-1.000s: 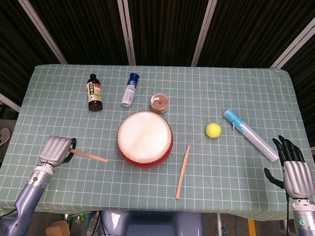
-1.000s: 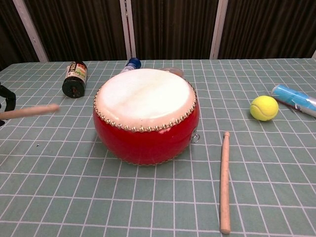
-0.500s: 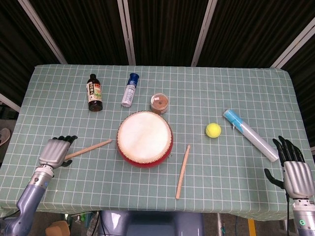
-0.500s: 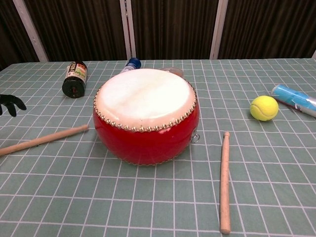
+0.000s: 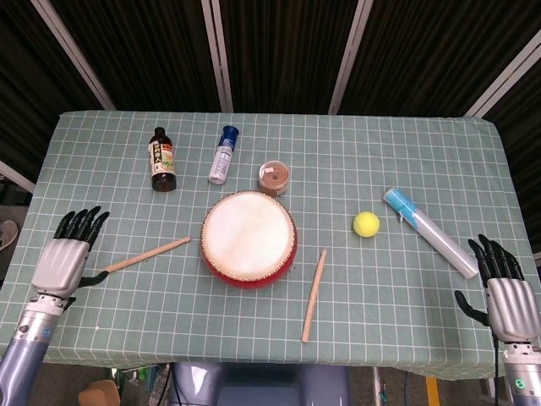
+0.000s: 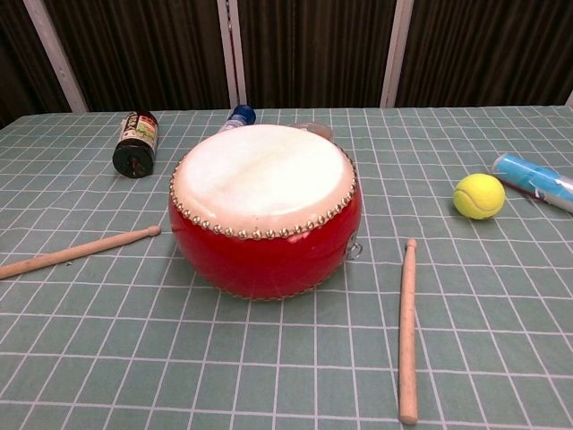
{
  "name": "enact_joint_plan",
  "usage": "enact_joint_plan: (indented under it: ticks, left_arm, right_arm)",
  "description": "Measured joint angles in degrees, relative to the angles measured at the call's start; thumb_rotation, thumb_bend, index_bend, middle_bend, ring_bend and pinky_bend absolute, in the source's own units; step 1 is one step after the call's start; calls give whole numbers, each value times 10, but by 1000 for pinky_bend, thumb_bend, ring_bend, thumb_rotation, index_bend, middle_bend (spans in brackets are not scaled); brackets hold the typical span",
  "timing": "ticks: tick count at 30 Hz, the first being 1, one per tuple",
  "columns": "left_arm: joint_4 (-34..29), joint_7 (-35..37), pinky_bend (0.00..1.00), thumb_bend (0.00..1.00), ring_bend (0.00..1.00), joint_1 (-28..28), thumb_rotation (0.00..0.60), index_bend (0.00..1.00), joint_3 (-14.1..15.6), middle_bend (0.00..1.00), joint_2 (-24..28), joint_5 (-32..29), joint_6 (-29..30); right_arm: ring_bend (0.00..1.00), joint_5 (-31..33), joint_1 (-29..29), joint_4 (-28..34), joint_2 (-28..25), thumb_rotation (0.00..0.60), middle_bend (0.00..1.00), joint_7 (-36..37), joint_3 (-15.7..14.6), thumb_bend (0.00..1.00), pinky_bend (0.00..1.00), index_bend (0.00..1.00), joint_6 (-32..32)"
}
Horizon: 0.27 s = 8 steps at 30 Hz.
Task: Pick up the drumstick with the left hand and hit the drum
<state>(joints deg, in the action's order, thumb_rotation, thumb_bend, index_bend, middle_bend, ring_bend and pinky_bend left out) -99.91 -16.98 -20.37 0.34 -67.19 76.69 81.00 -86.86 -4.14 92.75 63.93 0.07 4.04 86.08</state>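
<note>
A red drum (image 5: 248, 239) (image 6: 265, 206) with a pale skin sits mid-table. One wooden drumstick (image 5: 147, 254) (image 6: 79, 252) lies flat on the cloth left of the drum, its tip pointing at the drum. My left hand (image 5: 63, 259) hovers just left of that stick's butt end, fingers spread, holding nothing. A second drumstick (image 5: 314, 294) (image 6: 407, 329) lies right of the drum. My right hand (image 5: 506, 293) stays at the table's right front edge, fingers apart and empty. Neither hand shows in the chest view.
A dark sauce bottle (image 5: 162, 160), a blue-capped bottle (image 5: 224, 155) and a small brown jar (image 5: 274, 178) lie behind the drum. A yellow tennis ball (image 5: 366, 223) and a blue-and-white tube (image 5: 428, 231) lie to the right on the green checked cloth (image 5: 380, 288).
My left hand let go of the drumstick, which dropped flat onto the cloth. The hand then opened and drew back to the left. The right hand stayed put.
</note>
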Motion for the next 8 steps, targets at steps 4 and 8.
enact_joint_plan:
  ticks: [4,8]
  left_arm:
    - [53,44,0,0,0,44,600,0,9,0,-4,70,88]
    - [103,76,0,0,0,93,600,0,18,0,-6,89,135]
  right_arm:
    - [0,-10,0,-9,4,600,0,-9,0,331,110,0,10]
    - [0,-13,-1,-12,7,600,0,-12,1,331,110,0,12]
